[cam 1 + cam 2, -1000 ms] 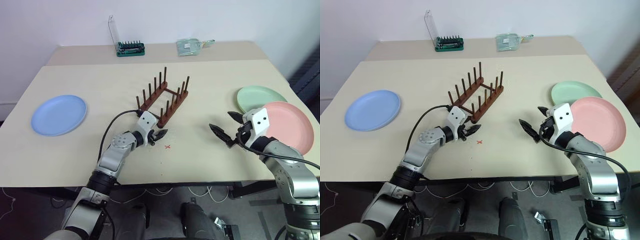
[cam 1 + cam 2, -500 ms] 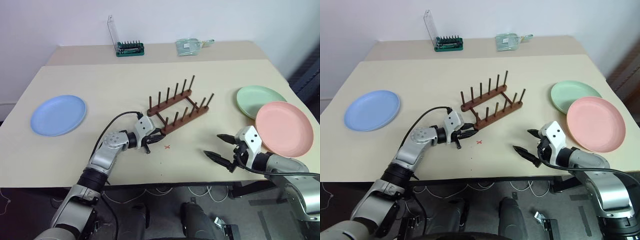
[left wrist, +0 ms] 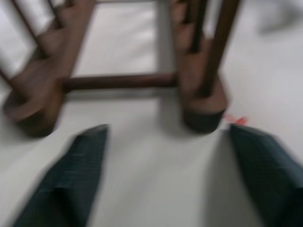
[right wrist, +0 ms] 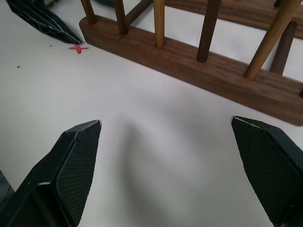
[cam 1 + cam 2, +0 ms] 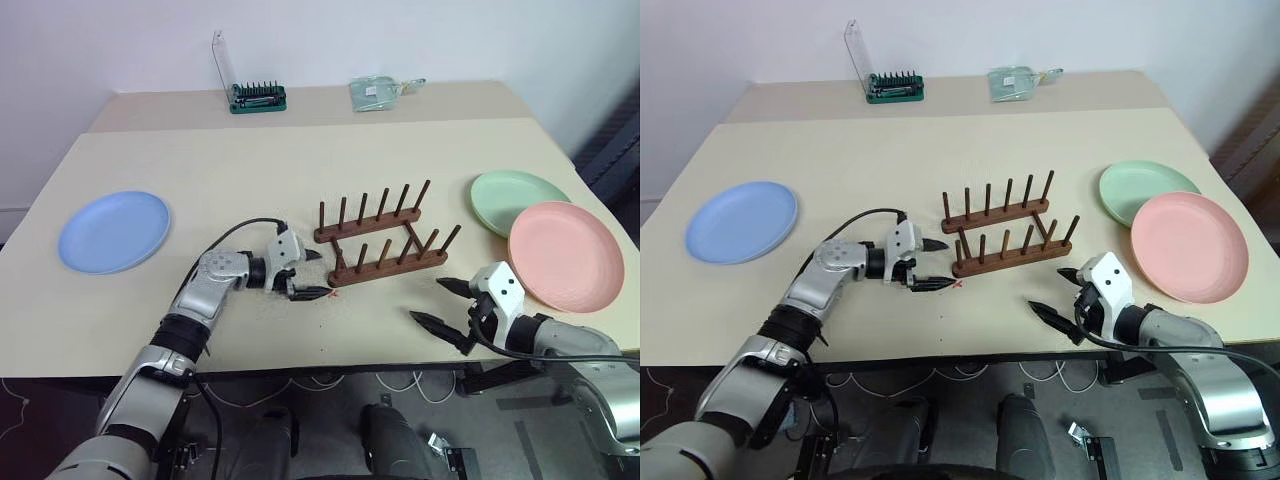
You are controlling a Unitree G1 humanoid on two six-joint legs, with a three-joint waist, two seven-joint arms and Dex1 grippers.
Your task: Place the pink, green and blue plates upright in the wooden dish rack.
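So my left gripper [image 5: 304, 273] is spread wide with nothing in it, fingers aimed at the near end of the wooden dish rack [image 5: 385, 243], which sits just off my fingertips, not touching as far as I can tell. There's a little red cross mark [image 4: 75, 48] on the table right by my lower finger. My right gripper [image 5: 443, 304] is spread wide too, holding nothing, hovering low with the rack's front rail just ahead of it.

The rack is empty, no plate in it yet. Looks to me like I'm still positioning the rack, plates after. The pink plate [image 5: 565, 254] is just off my right gripper's outer side, overlapping the green plate [image 5: 517, 190] behind it. The blue plate [image 5: 113, 230] lies well out past my left arm. I'd say next is closing both grippers on the rack.
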